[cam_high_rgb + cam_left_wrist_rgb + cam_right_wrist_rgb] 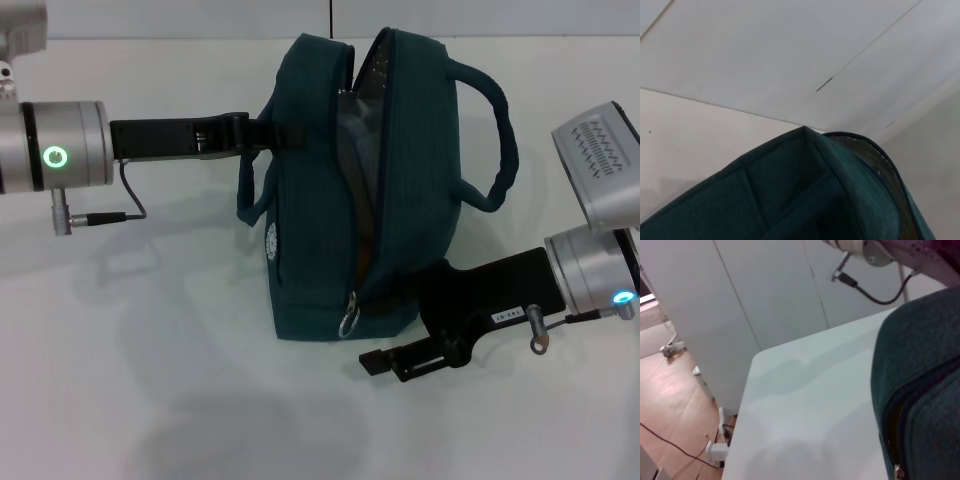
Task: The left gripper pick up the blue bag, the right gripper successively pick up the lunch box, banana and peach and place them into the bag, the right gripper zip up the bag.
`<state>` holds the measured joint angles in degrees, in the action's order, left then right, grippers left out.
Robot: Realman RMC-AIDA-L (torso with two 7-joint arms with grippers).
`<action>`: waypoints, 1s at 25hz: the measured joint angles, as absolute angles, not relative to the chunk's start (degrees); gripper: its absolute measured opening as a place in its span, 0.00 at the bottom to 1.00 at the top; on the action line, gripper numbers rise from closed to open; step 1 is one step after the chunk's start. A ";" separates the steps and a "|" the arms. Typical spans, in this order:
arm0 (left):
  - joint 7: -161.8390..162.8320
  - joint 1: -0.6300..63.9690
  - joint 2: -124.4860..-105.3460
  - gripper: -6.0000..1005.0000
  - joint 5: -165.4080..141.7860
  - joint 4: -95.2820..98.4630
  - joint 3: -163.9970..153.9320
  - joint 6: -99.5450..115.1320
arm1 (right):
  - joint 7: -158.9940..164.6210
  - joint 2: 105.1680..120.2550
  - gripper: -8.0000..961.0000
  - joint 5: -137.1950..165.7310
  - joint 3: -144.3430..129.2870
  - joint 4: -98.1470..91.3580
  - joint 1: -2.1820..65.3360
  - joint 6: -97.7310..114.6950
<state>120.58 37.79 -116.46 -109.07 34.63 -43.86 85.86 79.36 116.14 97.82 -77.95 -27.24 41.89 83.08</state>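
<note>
Fingers of the right gripper (385,362) lie low on the surface, just below and to the right of the zipper pull (349,318), which hangs at the near bottom end of the blue bag's (310,200) opening. They stand wide apart, and they appear to hold nothing.

The bag stands upright mid-surface with its zip track running from that pull up and away toward the far top, the mouth gaping with a silver lining visible. So the closing stroke, as I judge it, runs along that long axis away from the robot, starting from a pull that sits up and left of the right fingers.

The left gripper (250,135) is clamped on the bag's left handle strap, steadying it. No lunch box, banana or peach shows on the white surface (120,380).
</note>
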 joint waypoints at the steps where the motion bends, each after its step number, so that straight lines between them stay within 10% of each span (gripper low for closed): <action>1: 120.58 37.76 -116.46 0.05 -109.07 34.63 -43.86 85.86 | 79.29 116.09 0.74 97.66 -78.02 -27.19 41.88 83.42; 25: 120.48 37.70 -116.53 0.05 -109.09 34.63 -44.03 85.42 | 76.91 116.21 0.73 91.66 -83.25 -26.68 41.46 76.06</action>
